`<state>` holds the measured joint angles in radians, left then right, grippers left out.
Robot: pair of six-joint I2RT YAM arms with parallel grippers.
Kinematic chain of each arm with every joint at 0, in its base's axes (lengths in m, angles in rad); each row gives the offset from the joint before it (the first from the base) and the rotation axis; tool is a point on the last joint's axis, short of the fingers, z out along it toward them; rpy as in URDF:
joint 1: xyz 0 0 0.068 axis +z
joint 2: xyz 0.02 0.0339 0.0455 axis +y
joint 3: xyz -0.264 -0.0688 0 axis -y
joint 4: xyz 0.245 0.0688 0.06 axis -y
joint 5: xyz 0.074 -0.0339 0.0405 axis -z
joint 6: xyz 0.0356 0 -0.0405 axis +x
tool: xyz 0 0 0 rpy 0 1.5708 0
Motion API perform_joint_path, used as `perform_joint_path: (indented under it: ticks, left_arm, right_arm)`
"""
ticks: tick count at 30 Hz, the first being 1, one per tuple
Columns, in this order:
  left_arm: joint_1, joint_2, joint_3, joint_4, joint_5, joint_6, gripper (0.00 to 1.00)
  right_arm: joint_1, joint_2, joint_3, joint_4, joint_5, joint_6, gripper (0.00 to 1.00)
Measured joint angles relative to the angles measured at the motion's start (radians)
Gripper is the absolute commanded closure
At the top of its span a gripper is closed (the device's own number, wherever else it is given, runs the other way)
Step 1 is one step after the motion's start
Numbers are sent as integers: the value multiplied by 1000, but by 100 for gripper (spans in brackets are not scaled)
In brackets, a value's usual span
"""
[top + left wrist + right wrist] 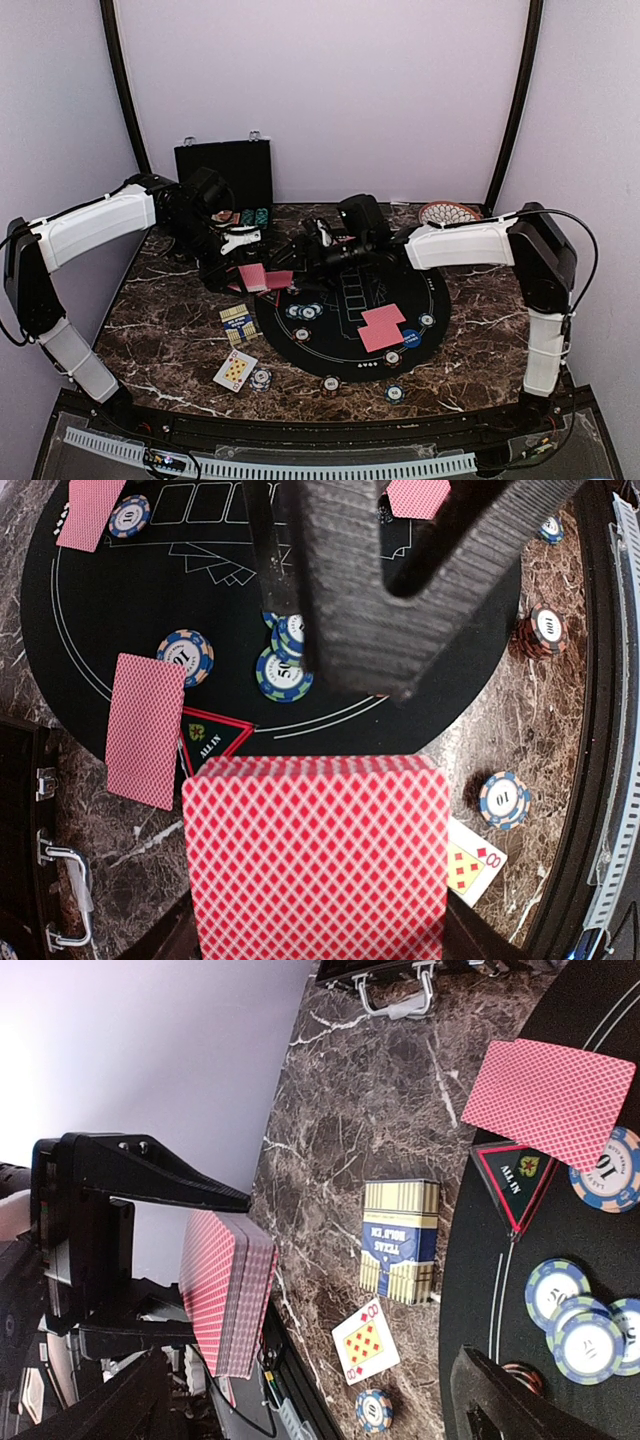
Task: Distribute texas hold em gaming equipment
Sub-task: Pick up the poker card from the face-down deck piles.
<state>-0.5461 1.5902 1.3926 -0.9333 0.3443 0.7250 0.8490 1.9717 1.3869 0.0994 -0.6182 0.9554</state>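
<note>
My left gripper [315, 925] is shut on a deck of red-backed cards [315, 855], held above the table's left part; the deck also shows in the top view [252, 277] and the right wrist view [225, 1300]. My right gripper [310, 1420] is open and empty, close to the deck; its dark fingers [400, 580] hang over the black round mat [350, 300]. Face-down cards [380, 327] and a single one [145, 730] lie on the mat. Striped chips [285, 670] lie there too, and a blue button disc [410, 338]. A face-up eight of diamonds [235, 370] lies near the front.
A striped "Texas Hold'em" card box [236, 323] lies left of the mat, with an "ALL IN" triangle [210, 740] at the mat's edge. The black chip case [225, 175] stands open at the back left. A patterned plate [448, 212] sits at the back right.
</note>
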Motion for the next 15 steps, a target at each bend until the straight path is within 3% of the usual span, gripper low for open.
perform_joint_path:
  ticks: [15]
  left_arm:
    - [0,1,46,5,16,-8,100]
  right_arm:
    - [10,116,149,5,-133,-1,2]
